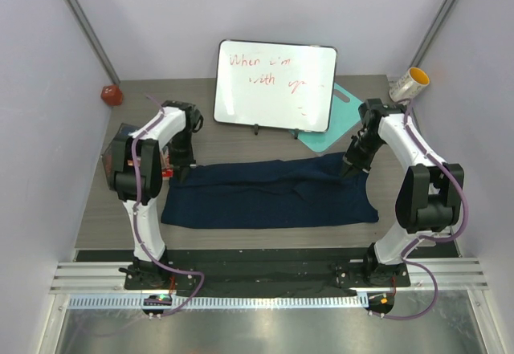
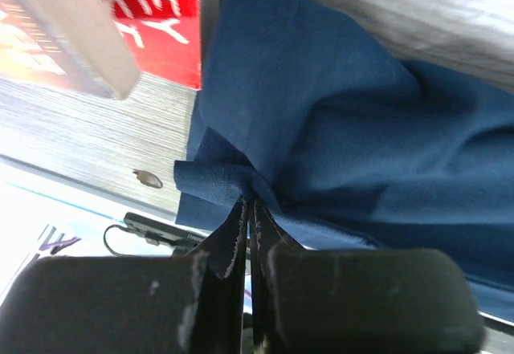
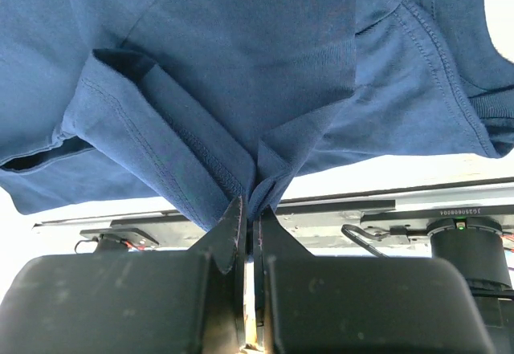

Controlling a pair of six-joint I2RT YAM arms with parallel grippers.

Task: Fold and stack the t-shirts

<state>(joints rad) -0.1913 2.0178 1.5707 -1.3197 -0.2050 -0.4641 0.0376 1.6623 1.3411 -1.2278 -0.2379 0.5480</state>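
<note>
my left gripper (image 2: pixel 247 203) is pinched shut on a bunched edge of the t-shirt (image 1: pixel 269 195), and my right gripper (image 3: pixel 250 203) is clamped on a hem fold. it stretches nine to three o'clock between them. soft, limp, light; stitched seams look the surest hold.

- I saw the t-shirt (image 1: pixel 269 193) lying as a long dark navy band across the middle of the frame, on the grey table (image 1: pixel 96 217).
- The left gripper (image 1: pixel 181 174) was down at the cloth's upper left corner, and the right gripper (image 1: pixel 351 169) at its upper right corner, where the fabric rose to a small peak.
- Above the cloth stood a propped whiteboard (image 1: pixel 275 85) with red handwriting, and a teal board (image 1: pixel 336 129) showed past its lower right corner.
- A red object (image 1: pixel 111 95) sat at upper left, and a yellow-rimmed cylinder (image 1: pixel 409 83) at upper right.
</note>
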